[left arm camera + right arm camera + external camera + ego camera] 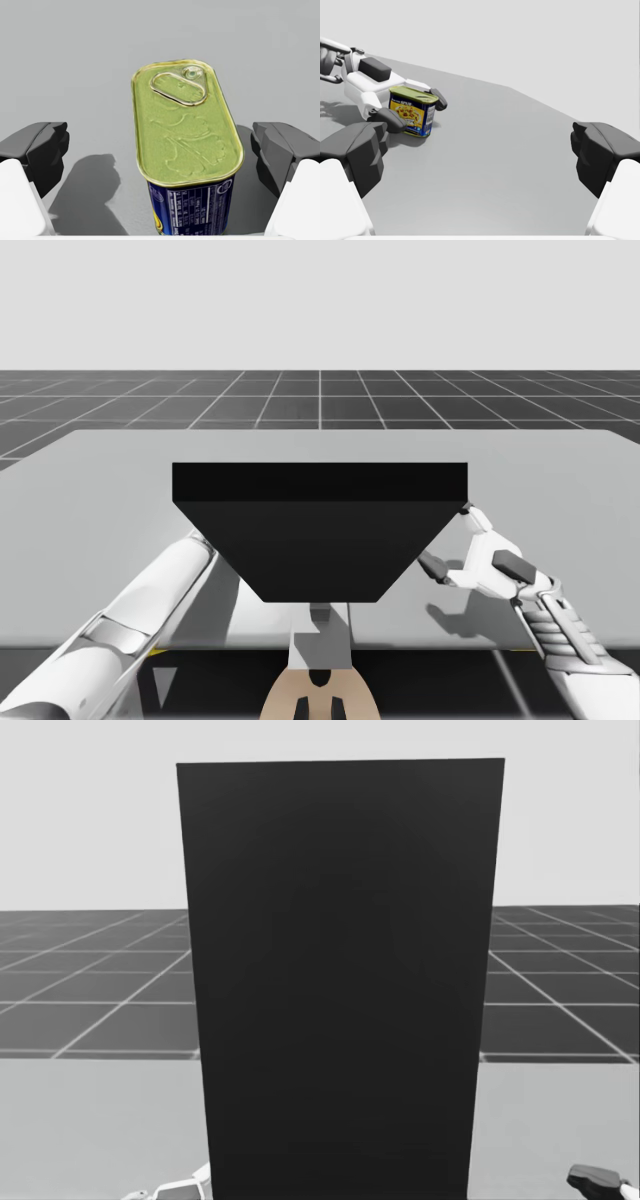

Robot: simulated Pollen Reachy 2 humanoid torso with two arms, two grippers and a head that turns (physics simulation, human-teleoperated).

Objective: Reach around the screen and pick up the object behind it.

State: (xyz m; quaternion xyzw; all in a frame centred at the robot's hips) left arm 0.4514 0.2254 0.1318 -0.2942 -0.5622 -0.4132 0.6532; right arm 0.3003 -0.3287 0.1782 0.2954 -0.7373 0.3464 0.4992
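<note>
our right gripper [477,142] hangs released over the grey bench [520,190], just beside the right edge of the black screen [320,530]. our left arm passes behind that screen. there our left gripper [159,145] is spread wide, and the blue rectangular can [185,130] with its gold lid stands upright on the bench between the fingers, with a gap at each side.

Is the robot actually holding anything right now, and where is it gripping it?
Nothing is held. The left gripper stands open with its fingers on either side of the blue can, a gap showing on each side. The right gripper is open and empty.
</note>
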